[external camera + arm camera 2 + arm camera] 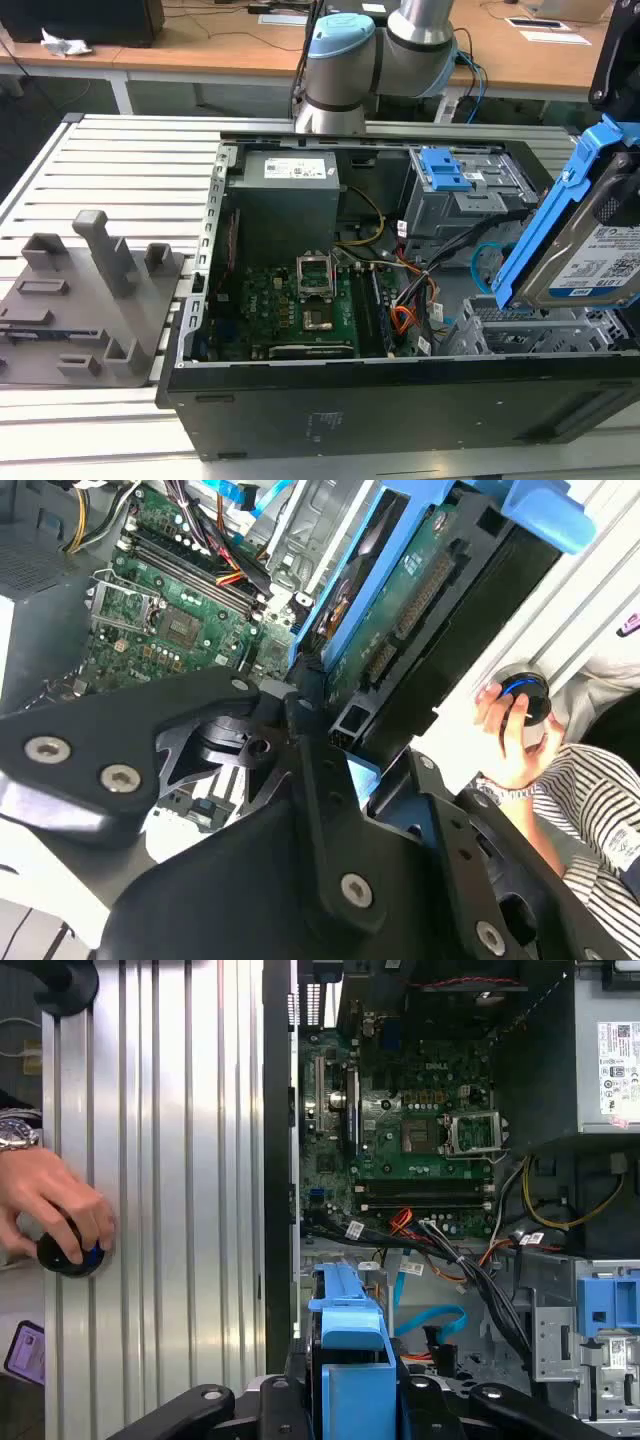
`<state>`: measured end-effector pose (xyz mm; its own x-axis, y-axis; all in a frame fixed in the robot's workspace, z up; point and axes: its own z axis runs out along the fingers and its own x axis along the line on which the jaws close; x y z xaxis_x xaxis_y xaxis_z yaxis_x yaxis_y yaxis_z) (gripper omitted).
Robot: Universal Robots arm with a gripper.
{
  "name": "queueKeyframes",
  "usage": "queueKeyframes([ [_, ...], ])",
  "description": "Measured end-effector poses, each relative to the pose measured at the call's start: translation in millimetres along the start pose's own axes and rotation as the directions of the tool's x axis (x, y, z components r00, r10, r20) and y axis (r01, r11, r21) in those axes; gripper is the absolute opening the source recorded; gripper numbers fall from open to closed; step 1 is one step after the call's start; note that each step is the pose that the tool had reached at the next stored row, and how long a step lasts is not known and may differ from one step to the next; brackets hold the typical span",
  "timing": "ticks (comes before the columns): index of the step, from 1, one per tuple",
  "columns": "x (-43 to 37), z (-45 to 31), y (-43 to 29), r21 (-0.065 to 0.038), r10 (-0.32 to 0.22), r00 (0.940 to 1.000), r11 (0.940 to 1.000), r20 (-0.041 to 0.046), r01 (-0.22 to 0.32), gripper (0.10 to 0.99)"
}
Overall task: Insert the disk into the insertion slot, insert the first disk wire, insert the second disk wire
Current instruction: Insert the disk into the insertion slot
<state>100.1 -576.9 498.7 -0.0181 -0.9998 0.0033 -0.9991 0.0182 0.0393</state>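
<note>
The hand (330, 725) grips the disk (585, 250) by its blue frame; the disk hangs tilted. The insertion slot (530, 325) lies just below the hand.

I count one disk (590, 255) above the case (400, 400). Inside the case: one motherboard (290, 310), two cages (slot (520, 325), tall cage (455, 205)), one blue cable (440, 1312). Beside the case: one hand (50, 1200), one knob (65, 1255).

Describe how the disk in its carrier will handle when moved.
The disk looks rigid and probably dense: metal body. Its bare circuit board in the second wrist view likely dislikes knocks. The gripper grips its plastic carrier, which may flex.
</note>
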Motion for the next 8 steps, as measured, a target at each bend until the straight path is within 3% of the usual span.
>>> queueKeyframes([
  [8,0.0,8.5,-0.3,0.000,0.000,1.0000,1.0000,0.0000,0.000,0.365],
])
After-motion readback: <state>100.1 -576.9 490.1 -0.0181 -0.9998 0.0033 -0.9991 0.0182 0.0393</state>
